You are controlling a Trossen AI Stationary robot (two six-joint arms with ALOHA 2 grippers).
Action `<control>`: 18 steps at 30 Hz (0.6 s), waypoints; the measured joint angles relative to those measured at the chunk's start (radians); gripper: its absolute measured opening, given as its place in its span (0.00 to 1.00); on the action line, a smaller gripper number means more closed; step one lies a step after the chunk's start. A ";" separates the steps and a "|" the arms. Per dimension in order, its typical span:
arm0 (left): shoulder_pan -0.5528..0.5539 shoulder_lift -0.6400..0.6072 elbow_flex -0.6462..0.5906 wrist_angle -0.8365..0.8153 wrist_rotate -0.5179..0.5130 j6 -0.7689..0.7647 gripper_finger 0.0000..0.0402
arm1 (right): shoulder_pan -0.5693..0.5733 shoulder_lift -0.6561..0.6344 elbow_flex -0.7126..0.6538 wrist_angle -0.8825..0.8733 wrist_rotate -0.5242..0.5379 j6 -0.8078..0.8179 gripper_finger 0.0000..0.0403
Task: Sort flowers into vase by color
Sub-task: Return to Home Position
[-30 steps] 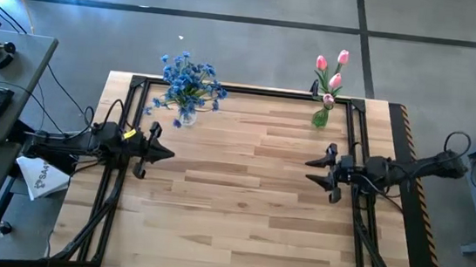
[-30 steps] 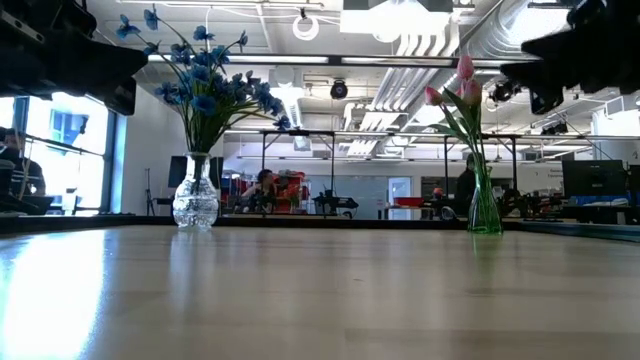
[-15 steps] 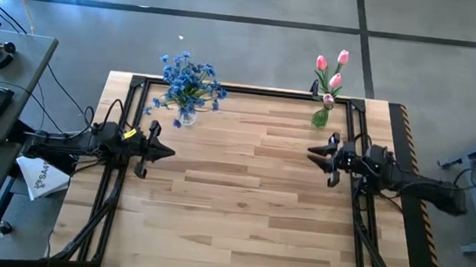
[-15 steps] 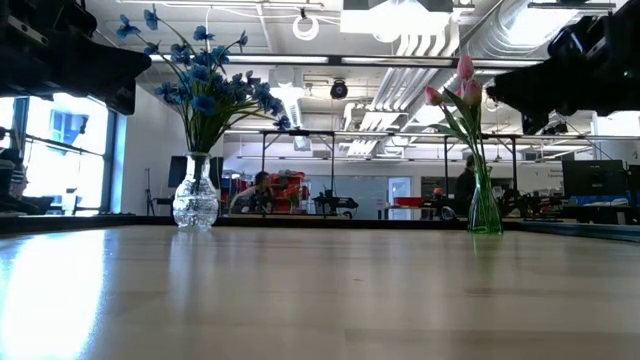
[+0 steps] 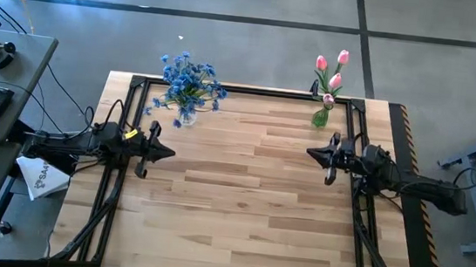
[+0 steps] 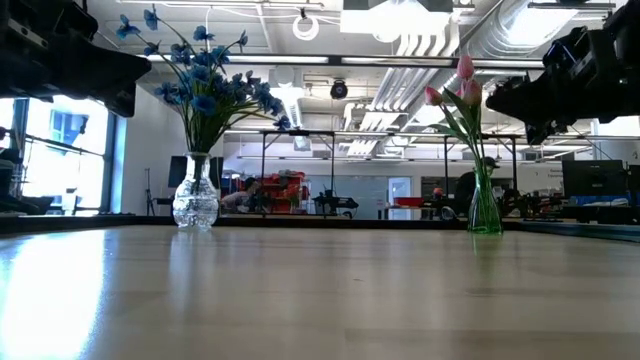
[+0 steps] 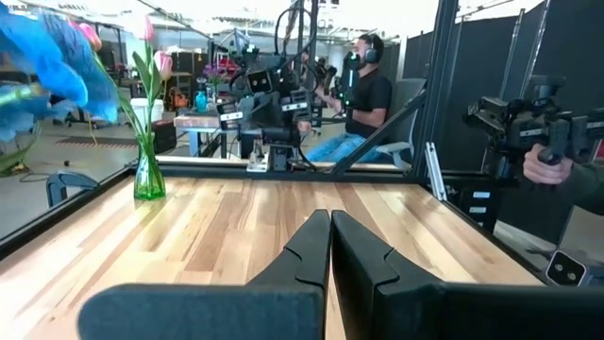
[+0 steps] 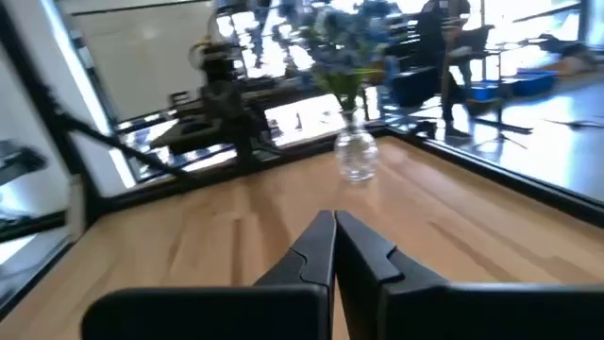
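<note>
High view: blue-blossomed flowers are standing in a clear glass vase, pink tulips in a green vase, along the wooden tabletop far edge; left gripper and right gripper are hovering closed, empty.

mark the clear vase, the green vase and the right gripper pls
clear vase [image 6: 195, 207]: low view, on its round glass belly.
green vase [image 6: 486, 212]: low view, on its lower body.
right gripper [image 5: 311, 151]: high view, at its shut fingertips.
</note>
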 joint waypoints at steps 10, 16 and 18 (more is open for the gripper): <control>0.000 0.000 0.000 -0.031 -0.010 0.000 0.00 | 0.055 0.013 0.000 -0.078 0.048 -0.030 0.01; 0.000 0.000 0.000 -0.030 -0.010 0.000 0.00 | 0.055 0.016 0.000 -0.078 0.049 -0.026 0.01; 0.000 0.000 0.000 -0.030 -0.010 0.000 0.00 | 0.055 0.016 0.000 -0.078 0.052 -0.026 0.01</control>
